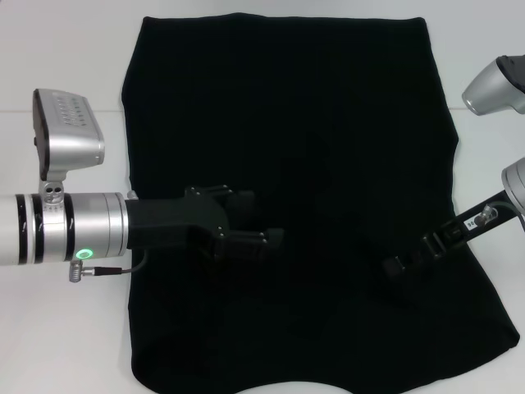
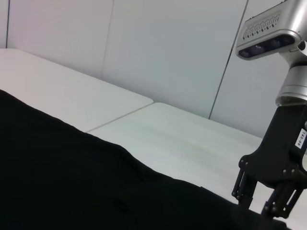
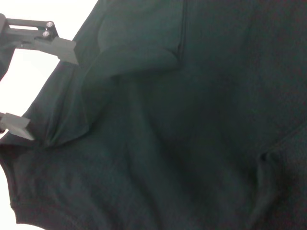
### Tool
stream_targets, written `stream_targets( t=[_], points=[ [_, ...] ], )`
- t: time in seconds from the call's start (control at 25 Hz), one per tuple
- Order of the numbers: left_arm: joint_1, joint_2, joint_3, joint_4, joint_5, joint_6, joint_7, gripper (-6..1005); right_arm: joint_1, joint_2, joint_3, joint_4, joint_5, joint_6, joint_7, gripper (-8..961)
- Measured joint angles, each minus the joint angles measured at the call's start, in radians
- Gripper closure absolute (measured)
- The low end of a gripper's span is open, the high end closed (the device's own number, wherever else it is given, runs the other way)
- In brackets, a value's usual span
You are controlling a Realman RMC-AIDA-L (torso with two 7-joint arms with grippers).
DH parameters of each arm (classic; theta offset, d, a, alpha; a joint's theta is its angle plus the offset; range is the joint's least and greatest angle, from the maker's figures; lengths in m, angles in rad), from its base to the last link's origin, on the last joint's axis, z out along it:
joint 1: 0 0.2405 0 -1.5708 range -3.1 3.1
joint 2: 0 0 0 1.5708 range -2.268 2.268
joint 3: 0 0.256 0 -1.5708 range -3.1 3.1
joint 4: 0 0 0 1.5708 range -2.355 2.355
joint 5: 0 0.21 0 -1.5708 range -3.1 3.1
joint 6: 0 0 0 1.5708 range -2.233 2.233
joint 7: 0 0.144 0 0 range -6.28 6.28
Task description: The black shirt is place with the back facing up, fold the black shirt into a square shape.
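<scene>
Now both claws, left claw (image 1: 271,238) mid-frame and right claw (image 1: 396,268) further right, hover over the black shirt (image 1: 287,123); whether their fingers are apart, I cannot tell; pinch one layer evenly before folding.

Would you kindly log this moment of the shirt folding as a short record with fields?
garment: black shirt, spread on the white table, both sleeves already folded inward
shape: roughly rectangular, not yet a square
left gripper: low over the shirt's left-centre, reaching inward from the left edge
right gripper: low over the shirt's lower right part, fingers open around a raised fold of the fabric in the right wrist view
left wrist view: shows the right gripper at the shirt's far edge
</scene>
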Motion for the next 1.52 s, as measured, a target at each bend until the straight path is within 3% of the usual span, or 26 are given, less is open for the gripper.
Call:
stream_targets(
  t=[0.32, 0.56, 0.76, 0.92, 1.12, 1.24, 1.52],
  points=[
    [0.001, 0.0, -0.017, 0.002, 0.0, 0.0, 0.001, 115, 0.007, 0.001, 0.012, -0.002, 0.004, 0.005, -0.004, 316],
    [0.013, 0.018, -0.035, 0.016, 0.013, 0.037, -0.019, 115, -0.01, -0.003, 0.122, 0.024, 0.055, 0.027, -0.097, 318],
    [0.071, 0.027, -0.066, 0.107, 0.063, 0.145, -0.064, 115, -0.042, 0.011, 0.155, 0.088, 0.202, 0.103, -0.269, 319],
    [0.122, 0.019, -0.107, 0.194, 0.129, 0.203, -0.066, 114, -0.064, 0.036, 0.156, 0.135, 0.34, 0.166, -0.41, 320],
    [0.165, 0.007, -0.11, 0.273, 0.226, 0.222, -0.06, 114, -0.074, 0.092, 0.157, 0.164, 0.465, 0.266, -0.56, 322],
    [0.174, 0.0, -0.106, 0.301, 0.281, 0.219, -0.057, 113, -0.067, 0.113, 0.146, 0.182, 0.503, 0.326, -0.589, 322],
    [0.18, -0.012, -0.058, 0.346, 0.378, 0.204, -0.056, 113, -0.042, 0.107, 0.143, 0.212, 0.573, 0.356, -0.592, 324]
  ],
)
